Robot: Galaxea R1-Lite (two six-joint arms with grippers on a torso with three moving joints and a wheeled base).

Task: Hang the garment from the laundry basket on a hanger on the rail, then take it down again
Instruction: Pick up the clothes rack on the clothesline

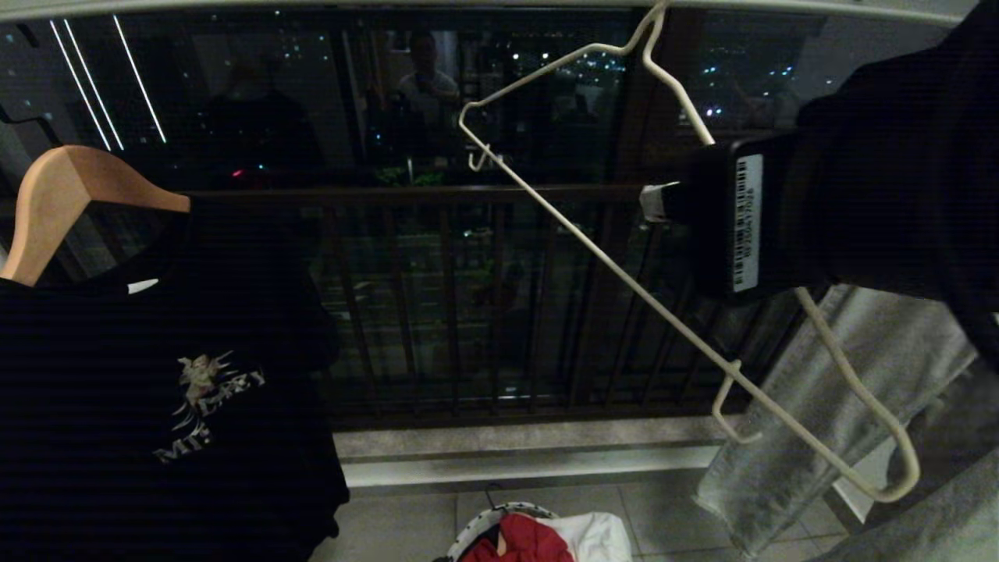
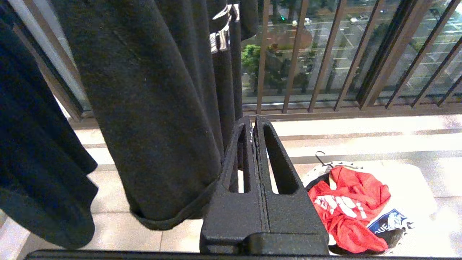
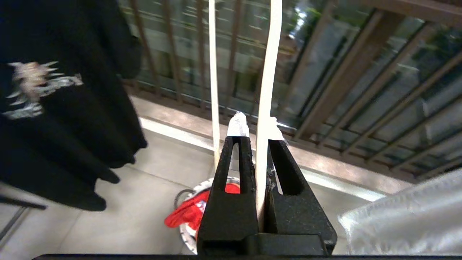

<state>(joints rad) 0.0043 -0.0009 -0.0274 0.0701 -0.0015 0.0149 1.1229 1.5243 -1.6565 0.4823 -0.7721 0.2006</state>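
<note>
The right gripper point(image 3: 255, 124) is raised near the rail point(image 1: 780, 9), its jaws clamped on one wire of the tilted white hanger point(image 1: 593, 250), whose hook reaches up to the rail. The red shirt point(image 2: 346, 209) lies crumpled in the basket point(image 1: 472, 531) on the floor below. The left gripper point(image 2: 252, 126) hangs low beside dark hanging clothes point(image 2: 151, 108), jaws pressed together and empty.

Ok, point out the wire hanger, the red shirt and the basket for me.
hanger point(image 1: 624, 275), head view, on its long straight bottom wire.
red shirt point(image 2: 346, 207), left wrist view, on the white chest lettering.
basket point(image 1: 478, 528), head view, on its white woven rim.
</note>
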